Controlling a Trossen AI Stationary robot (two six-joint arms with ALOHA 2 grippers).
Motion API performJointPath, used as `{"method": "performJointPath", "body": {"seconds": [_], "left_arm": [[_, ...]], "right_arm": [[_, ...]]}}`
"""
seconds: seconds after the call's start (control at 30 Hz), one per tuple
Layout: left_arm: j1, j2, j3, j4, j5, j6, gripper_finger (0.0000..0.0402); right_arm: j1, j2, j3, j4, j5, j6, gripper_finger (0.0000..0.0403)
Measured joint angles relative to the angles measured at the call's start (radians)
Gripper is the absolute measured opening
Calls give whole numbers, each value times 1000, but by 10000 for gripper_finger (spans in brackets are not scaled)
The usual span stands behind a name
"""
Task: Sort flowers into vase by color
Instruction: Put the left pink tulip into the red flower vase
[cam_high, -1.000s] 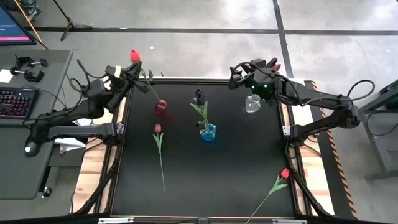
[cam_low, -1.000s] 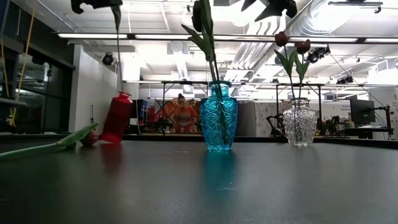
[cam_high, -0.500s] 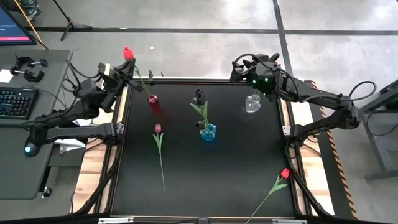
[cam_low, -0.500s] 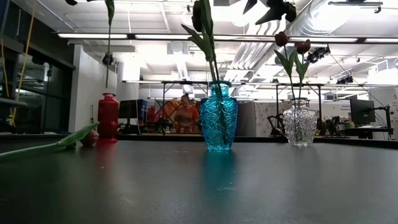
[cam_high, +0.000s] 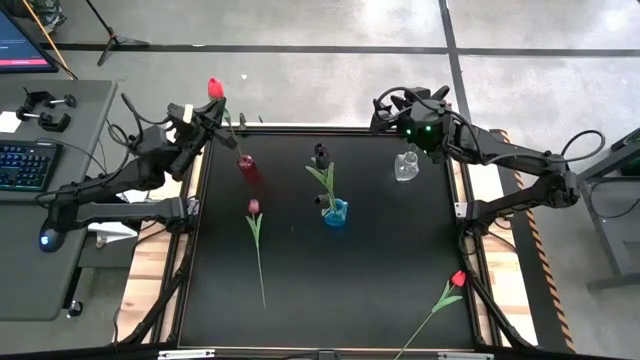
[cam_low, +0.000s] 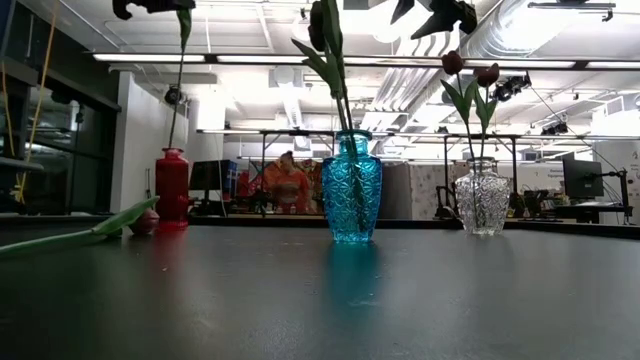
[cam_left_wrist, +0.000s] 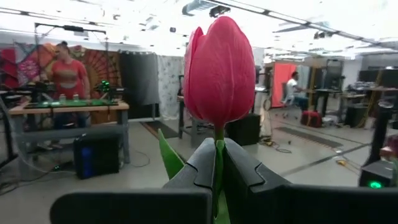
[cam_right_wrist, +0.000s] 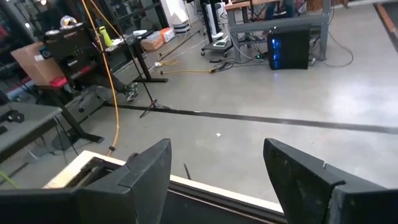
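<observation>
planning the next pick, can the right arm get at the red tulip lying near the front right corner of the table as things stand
Probably yes. The right gripper is open and empty above the clear vase, and the red tulip lies alone on the right arm's side with nothing on it.

Three vases stand in a row across the table's (cam_high: 300, 320) far half, two tulips lying nearer.
</observation>
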Motion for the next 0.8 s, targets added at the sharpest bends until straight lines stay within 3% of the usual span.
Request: {"method": "performJointPath", "body": {"seconds": [0.4,0.63,0.8], "left_arm": [[1,59,-1,3,-41,91,0],[1,33,-1,183,-40,111,0],[1,-5,-1,198,-28,120,0]], "right_arm": [[0,0,0,0,6,-66,245],[-22,0,0,0,3,-56,245],[-42,0,0,0,0,-29,245]]}}
